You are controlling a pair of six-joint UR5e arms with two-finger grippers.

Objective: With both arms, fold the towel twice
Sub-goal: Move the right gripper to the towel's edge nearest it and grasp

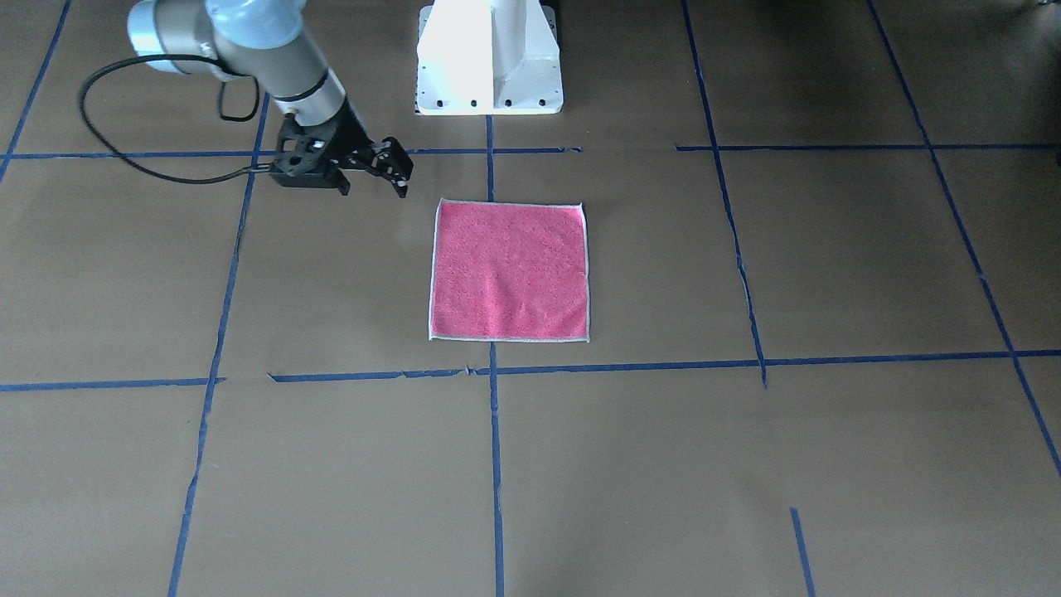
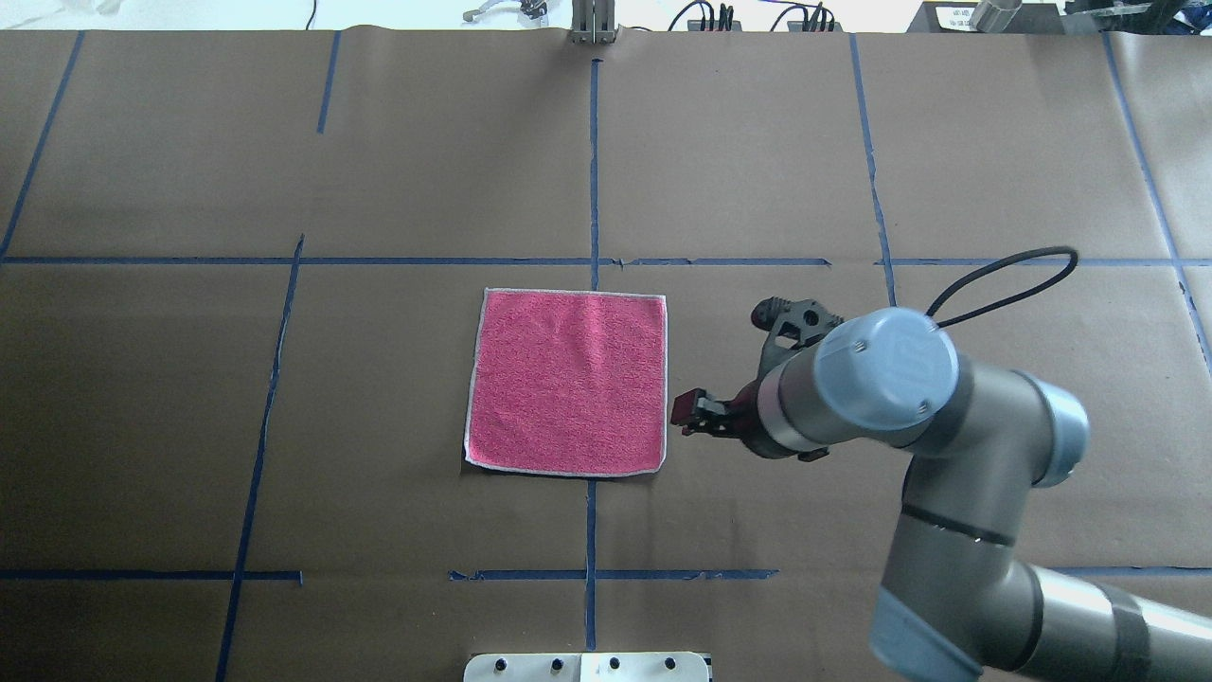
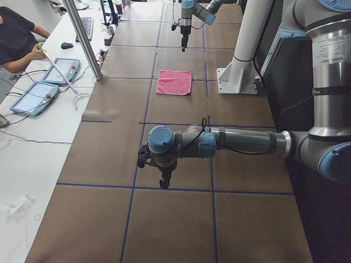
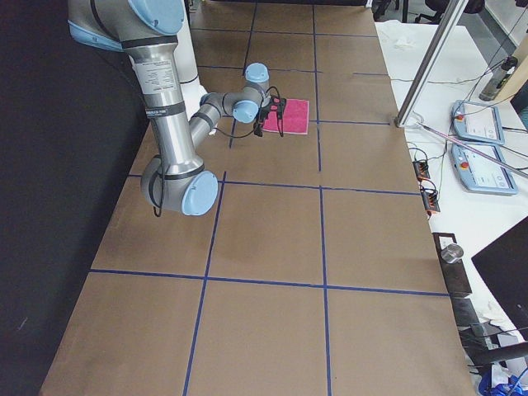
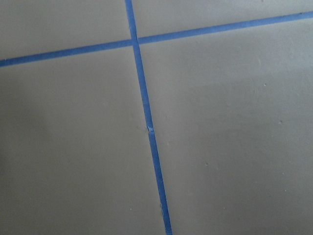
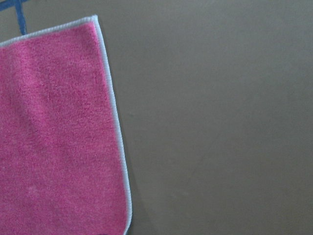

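Note:
The towel [image 1: 509,269] lies flat and unfolded, pink face up with a pale border, in the middle of the brown table; it also shows in the overhead view [image 2: 568,381] and the right wrist view [image 6: 58,137]. My right gripper [image 1: 374,186] is open and empty, hovering just off the towel's corner nearest the robot on my right side [image 2: 686,417]. My left gripper [image 3: 163,179] shows only in the exterior left view, far from the towel [image 3: 174,82] toward the table's left end, pointing down; I cannot tell whether it is open or shut.
The white pedestal base [image 1: 489,62] stands behind the towel. Blue tape lines [image 5: 146,122] cross the brown paper. A metal pole [image 3: 82,38], tablets [image 3: 38,97] and an operator [image 3: 16,38] are beyond the table's far edge.

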